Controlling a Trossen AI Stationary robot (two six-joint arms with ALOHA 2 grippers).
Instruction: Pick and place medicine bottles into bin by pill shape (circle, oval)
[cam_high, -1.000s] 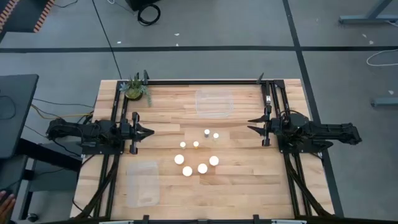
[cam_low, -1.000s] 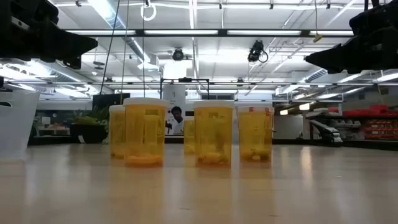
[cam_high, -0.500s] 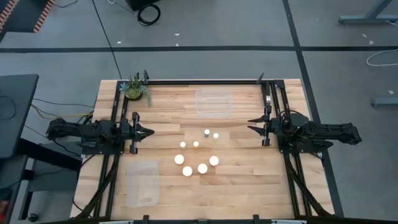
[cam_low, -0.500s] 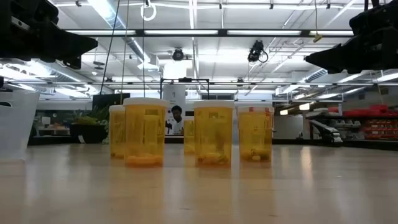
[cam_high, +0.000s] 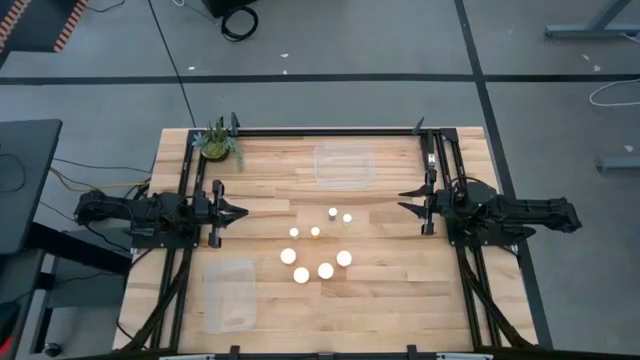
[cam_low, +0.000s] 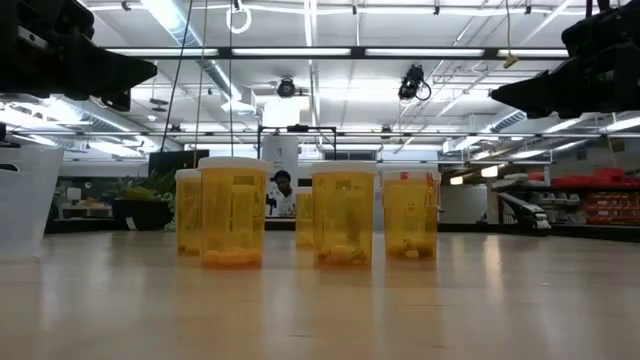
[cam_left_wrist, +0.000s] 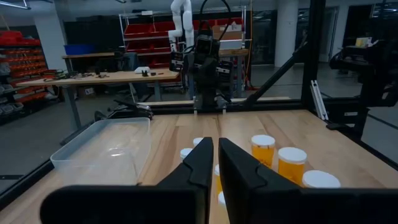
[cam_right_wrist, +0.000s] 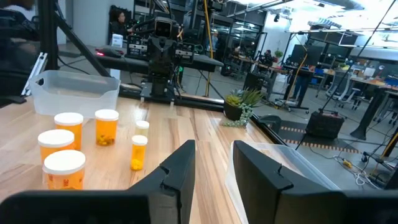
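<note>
Left gripper (cam_high: 238, 212): dark two-finger claw, raised at table's left side, fingers pressed nearly together, holding nothing. Right gripper (cam_high: 404, 201): matching claw at right side, fingers slightly spread, holding nothing. Medicine bottles (cam_high: 318, 248): eight orange-bodied, white-capped round plastic bottles, upright, clustered mid-table between both claws; four narrow toward the far side, four wide nearer. Clear plastic bins: one (cam_high: 344, 165) at far centre, one (cam_high: 230, 293) at near left. Green potted plant (cam_high: 217, 146): far left corner of light wooden table (cam_high: 390, 290).

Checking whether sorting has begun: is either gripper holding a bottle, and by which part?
Nothing is held. The left gripper and right gripper hang empty at the table's sides, away from the medicine bottles.
</note>
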